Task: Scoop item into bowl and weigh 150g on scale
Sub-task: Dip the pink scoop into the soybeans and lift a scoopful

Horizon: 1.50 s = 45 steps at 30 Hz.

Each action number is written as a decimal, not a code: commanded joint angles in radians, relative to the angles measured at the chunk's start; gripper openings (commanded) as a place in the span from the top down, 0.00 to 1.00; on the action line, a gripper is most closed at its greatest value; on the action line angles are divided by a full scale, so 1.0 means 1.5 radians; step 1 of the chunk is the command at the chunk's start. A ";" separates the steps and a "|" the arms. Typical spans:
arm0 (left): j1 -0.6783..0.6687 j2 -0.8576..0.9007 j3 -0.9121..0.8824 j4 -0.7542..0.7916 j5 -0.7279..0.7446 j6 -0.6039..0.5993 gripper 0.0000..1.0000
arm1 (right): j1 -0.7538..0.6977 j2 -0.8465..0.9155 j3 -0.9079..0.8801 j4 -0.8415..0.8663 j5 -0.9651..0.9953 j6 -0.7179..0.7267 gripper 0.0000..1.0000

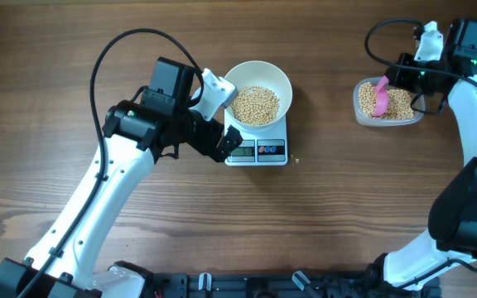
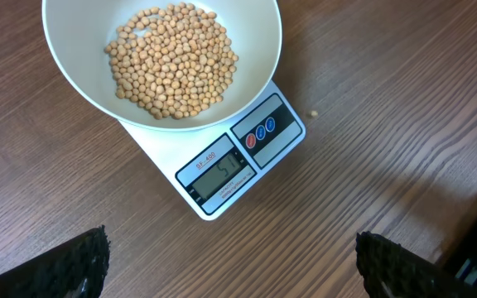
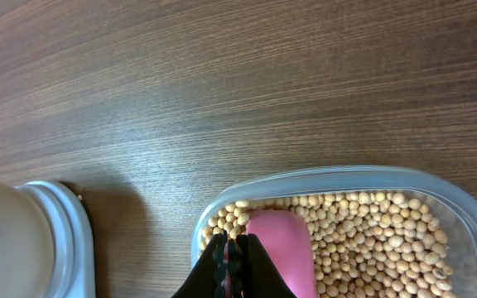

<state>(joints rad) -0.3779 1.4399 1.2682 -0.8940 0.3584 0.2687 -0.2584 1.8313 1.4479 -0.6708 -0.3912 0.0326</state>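
The white bowl (image 1: 257, 83) (image 2: 73, 66) stands on the scale (image 1: 257, 151) (image 2: 222, 178) and holds a heap of tan beans (image 1: 256, 105) (image 2: 172, 58). My left gripper (image 1: 224, 142) (image 2: 238, 269) hovers open and empty over the scale's left edge, beside the display. More beans (image 1: 397, 104) (image 3: 371, 240) fill a clear plastic tub (image 1: 361, 116) (image 3: 338, 176) at the right. A pink scoop (image 1: 381, 98) (image 3: 281, 248) lies in them. My right gripper (image 1: 392, 79) (image 3: 232, 252) is shut on the scoop's handle at the tub's far rim.
One stray bean (image 1: 297, 161) (image 2: 313, 113) lies on the wood right of the scale. The left arm (image 1: 98, 199) crosses the table's left half. The right arm (image 1: 474, 124) runs along the right edge. A black rail (image 1: 247, 285) lines the front.
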 commanded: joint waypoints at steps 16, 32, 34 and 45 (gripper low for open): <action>-0.001 -0.003 0.007 0.001 0.010 0.010 0.00 | -0.063 0.061 0.008 0.001 -0.128 -0.009 0.96; -0.001 -0.003 0.007 0.001 0.010 0.010 0.00 | -0.160 0.062 0.008 0.004 -0.267 -0.024 0.96; -0.001 -0.003 0.007 0.001 0.010 0.010 0.00 | -0.166 0.062 0.008 0.004 -0.283 -0.024 0.96; -0.001 -0.003 0.007 0.001 0.010 0.010 0.00 | -0.211 0.062 0.008 0.025 -0.340 -0.002 0.96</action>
<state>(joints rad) -0.3779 1.4399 1.2682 -0.8936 0.3584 0.2687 -0.5583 1.9041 1.4574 -0.6453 -0.8345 0.0154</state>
